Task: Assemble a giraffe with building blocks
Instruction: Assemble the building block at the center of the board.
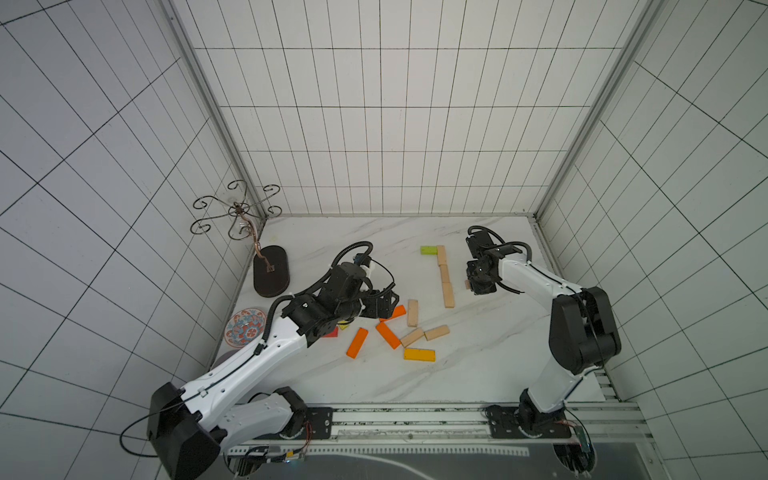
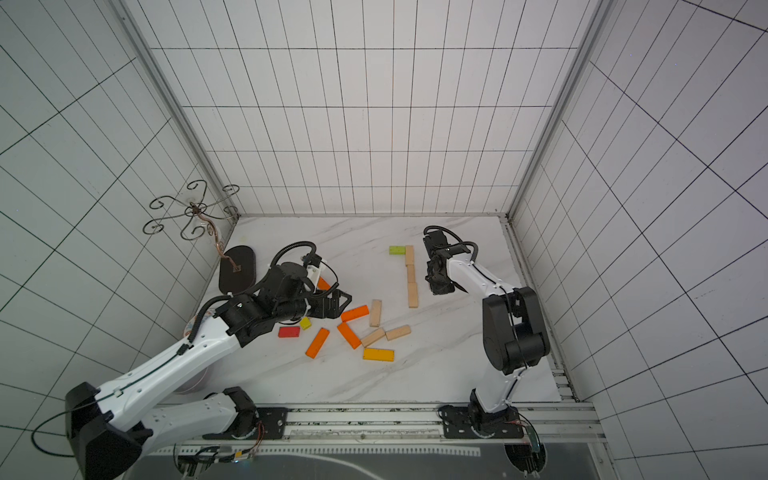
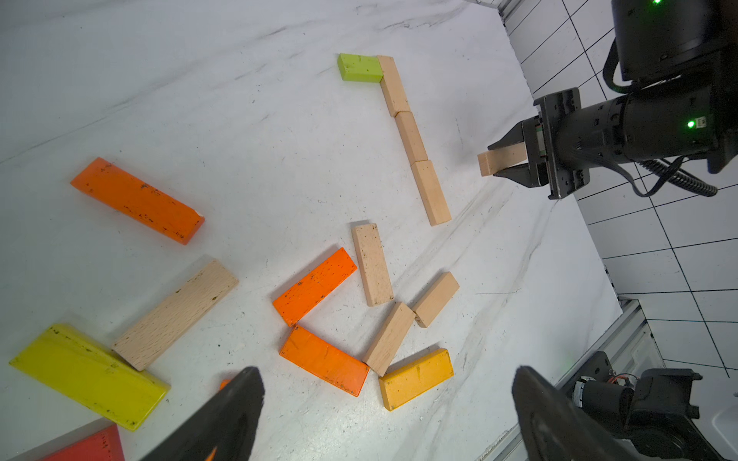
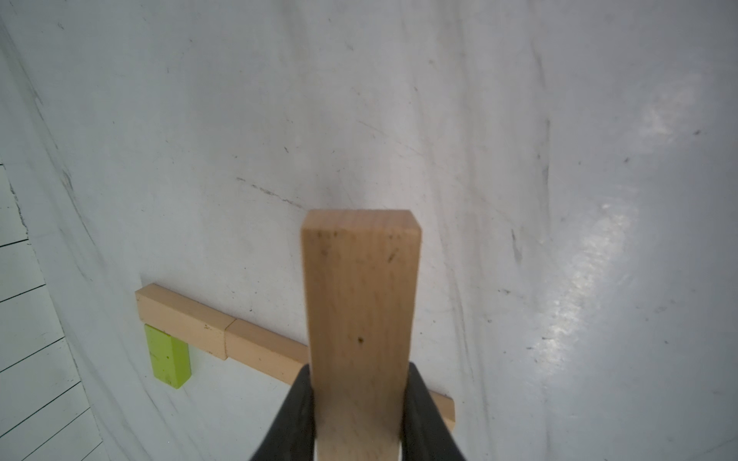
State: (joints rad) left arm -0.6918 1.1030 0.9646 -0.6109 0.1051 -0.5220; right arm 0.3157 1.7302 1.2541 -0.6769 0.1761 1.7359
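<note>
Three pale wooden building blocks lie end to end in a line (image 1: 444, 276) at the back right of the table. A lime green block (image 1: 429, 249) touches the line's far end on its left. My right gripper (image 4: 359, 375) hovers just right of the line, shut on another pale wooden block (image 4: 361, 303) that sticks out past its fingers. Loose orange (image 1: 357, 343), pale (image 1: 412, 312), yellow-orange (image 1: 419, 354), red (image 2: 289, 331) and yellow (image 2: 306, 323) blocks lie scattered mid-table. My left gripper (image 3: 387, 375) hangs open over this scatter with nothing between its fingers.
A dark oval stand base (image 1: 270, 271) with a scrolled wire top (image 1: 237, 210) stands at the back left. A round patterned plate (image 1: 245, 326) lies by the left wall, partly under my left arm. Tiled walls close three sides, and a metal rail (image 1: 415, 415) runs along the front.
</note>
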